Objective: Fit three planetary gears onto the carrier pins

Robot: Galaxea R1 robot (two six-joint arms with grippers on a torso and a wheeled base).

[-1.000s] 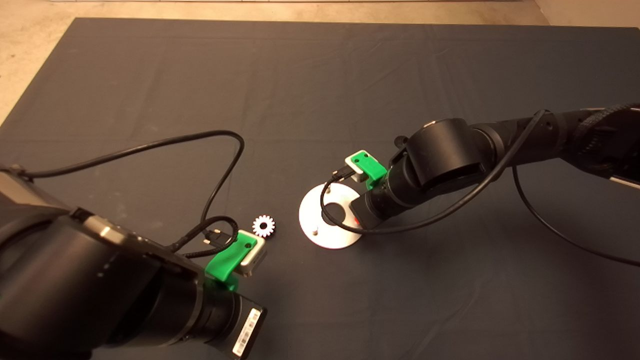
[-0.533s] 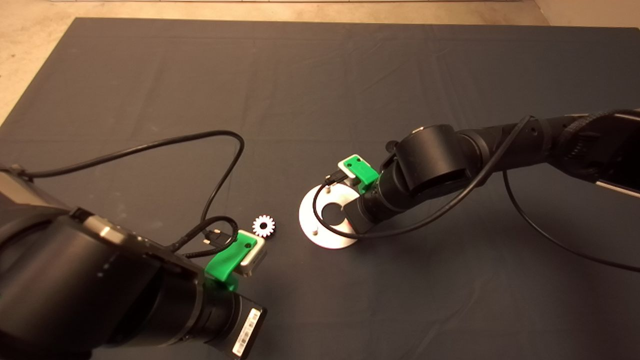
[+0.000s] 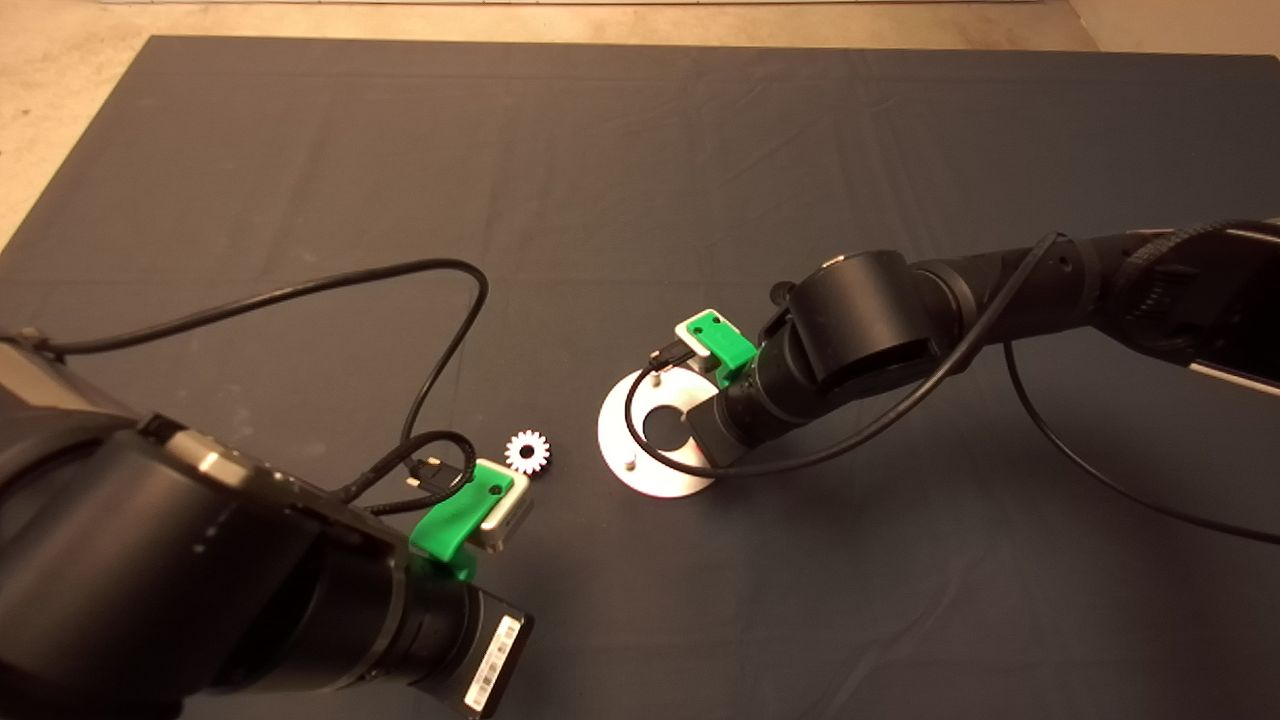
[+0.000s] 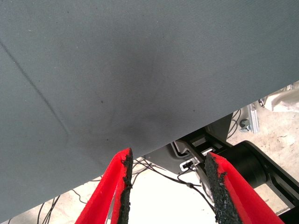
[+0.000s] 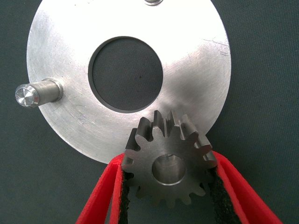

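Parked at lower left over the dark mat: left gripper, jaws apart and empty, only cloth and floor between its red fingers. Just beyond it on the surface, lying flat: one loose gear, bright, toothed, untouched, a little apart from the round plate. Further right, over that plate: right gripper, jaws clamped on a second gear by opposite flanks of the tooth ring, bore facing the camera and unobstructed. Not seated on a pin, only hovering above the plate's near rim. Two carrier pins bare, one at the plate's side, one at its far edge; third pin hidden, probably under the held gear. Third gear nowhere in view. Likely handling: solid steel, dense for its size, rigid, smooth and somewhat slippery. Best gripped across the teeth, level, bore left open; any tilt likely to jam on the pin.
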